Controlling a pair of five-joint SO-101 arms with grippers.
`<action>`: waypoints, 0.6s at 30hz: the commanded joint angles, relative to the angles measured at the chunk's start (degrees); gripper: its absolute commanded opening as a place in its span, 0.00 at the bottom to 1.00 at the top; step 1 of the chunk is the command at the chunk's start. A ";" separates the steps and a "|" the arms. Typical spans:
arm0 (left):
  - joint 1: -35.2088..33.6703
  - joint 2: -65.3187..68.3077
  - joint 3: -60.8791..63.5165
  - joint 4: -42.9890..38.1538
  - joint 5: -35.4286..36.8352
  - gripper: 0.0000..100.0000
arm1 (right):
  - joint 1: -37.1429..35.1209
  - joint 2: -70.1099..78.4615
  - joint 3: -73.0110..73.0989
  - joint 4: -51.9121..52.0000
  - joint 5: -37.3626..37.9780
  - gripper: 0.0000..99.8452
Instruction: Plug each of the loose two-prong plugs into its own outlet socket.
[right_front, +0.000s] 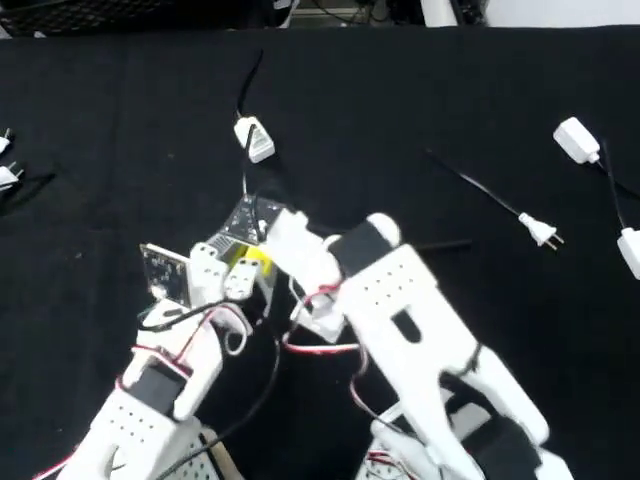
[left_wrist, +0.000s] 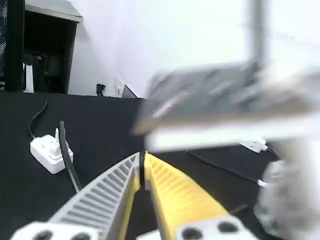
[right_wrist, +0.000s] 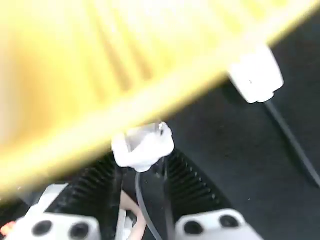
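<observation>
My right gripper (right_wrist: 142, 165) is shut on a small white two-prong plug (right_wrist: 143, 146), whose thin cord runs down between the black fingers. A white outlet socket (right_wrist: 255, 75) lies on the black cloth just beyond it. My left gripper (left_wrist: 143, 162), with one grey and one yellow finger, is shut, and nothing is clearly held in it. Another socket (left_wrist: 50, 152) lies off to its side, with a black cord (left_wrist: 65, 150) arching in front. From above, both grippers meet near the table's middle (right_front: 255, 245), below that socket (right_front: 255, 138). Another plug (right_front: 540, 232) lies loose at the right.
Two more white sockets (right_front: 577, 140) (right_front: 630, 250) sit near the right edge, and small white plugs (right_front: 8, 178) lie at the left edge. Black cords trail over the cloth. The right arm's body (right_front: 420, 320) crosses close beside the left arm (right_front: 170, 370).
</observation>
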 joint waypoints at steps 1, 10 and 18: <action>1.45 -15.91 0.48 18.46 -0.18 0.03 | -2.55 4.09 -3.38 0.09 1.32 0.01; 1.98 -11.96 0.75 17.76 -0.09 0.03 | -2.99 4.79 -14.11 3.96 1.14 0.01; 2.51 -11.78 0.75 17.93 0.18 0.03 | -3.08 4.79 -16.13 4.75 -0.35 0.01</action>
